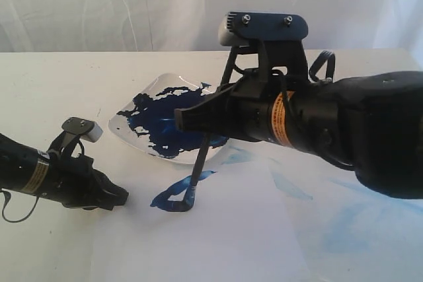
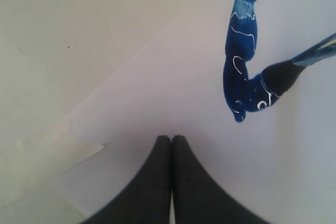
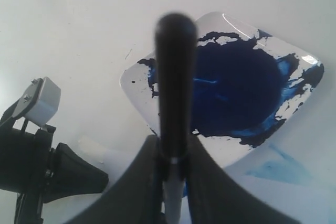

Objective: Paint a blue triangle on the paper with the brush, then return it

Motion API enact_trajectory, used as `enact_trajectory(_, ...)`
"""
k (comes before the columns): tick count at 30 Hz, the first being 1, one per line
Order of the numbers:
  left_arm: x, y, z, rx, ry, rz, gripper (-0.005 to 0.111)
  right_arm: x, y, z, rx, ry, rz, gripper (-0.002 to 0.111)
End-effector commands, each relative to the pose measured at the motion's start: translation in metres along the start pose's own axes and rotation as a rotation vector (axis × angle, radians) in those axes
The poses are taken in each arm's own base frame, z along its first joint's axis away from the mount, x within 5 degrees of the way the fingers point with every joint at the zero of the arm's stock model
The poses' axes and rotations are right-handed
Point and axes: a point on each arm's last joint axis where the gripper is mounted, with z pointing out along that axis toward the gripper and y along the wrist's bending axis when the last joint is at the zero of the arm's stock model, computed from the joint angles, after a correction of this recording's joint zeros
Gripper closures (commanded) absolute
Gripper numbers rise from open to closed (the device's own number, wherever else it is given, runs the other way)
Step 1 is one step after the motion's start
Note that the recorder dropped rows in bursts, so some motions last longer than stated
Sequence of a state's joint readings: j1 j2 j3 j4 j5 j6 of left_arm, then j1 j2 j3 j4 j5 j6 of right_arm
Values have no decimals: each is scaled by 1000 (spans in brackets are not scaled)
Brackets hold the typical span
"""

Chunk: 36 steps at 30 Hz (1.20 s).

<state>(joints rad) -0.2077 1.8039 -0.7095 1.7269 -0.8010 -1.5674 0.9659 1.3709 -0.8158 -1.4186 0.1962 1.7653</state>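
Nearest lies the paper (image 1: pixel 231 249), flat on the table (image 1: pixel 53 84). At its left side the left arm (image 1: pixel 59 176) reaches in. The left jaws are pressed together and hold nothing. They stand over the paper, but I cannot tell if they press on it.

Just right of them, a little farther, is the blue triangle (image 1: pixel 165 197), and it looks unfinished. The left wrist view shows one thick wet stroke with a short bend at its end, so I judge the outline is not yet closed.

The brush (image 1: pixel 196 173) has its blue tip down on that bend, at the near corner of the shape. Its long axis rises steeply from the tip, up and away, into the right jaws, which are clamped on the handle. The right arm (image 1: pixel 344 123) comes in from the right, above the paper.

So the next stroke belongs to the right arm. It has to drag the tip from this near corner rightward along the near side of the shape.

Beyond the strokes, just beside them, sits the dish (image 1: pixel 119 122) with dark blue paint (image 1: pixel 162 127).
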Motion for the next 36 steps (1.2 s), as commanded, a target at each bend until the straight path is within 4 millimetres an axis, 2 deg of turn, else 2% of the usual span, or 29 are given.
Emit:
enact_trajectory(1,3,1,2,-10,22,12,107,1,-10,-5,103,31,-32,108)
enact_trajectory(13,3,1,2,-10,22,12,107,-5,-28,-40,269,82,-53,108)
enact_trajectory(18,3,0,2,-6,21,12,107,-14,-22,-48,197,15,-70,108)
enact_trajectory(24,3,0,2,-6,21,12,107,-30,-5,-59,2,-138,-198,108)
enact_trajectory(36,3,0,2,-3,21,12,107,-28,-4,-51,3,-130,-204,108)
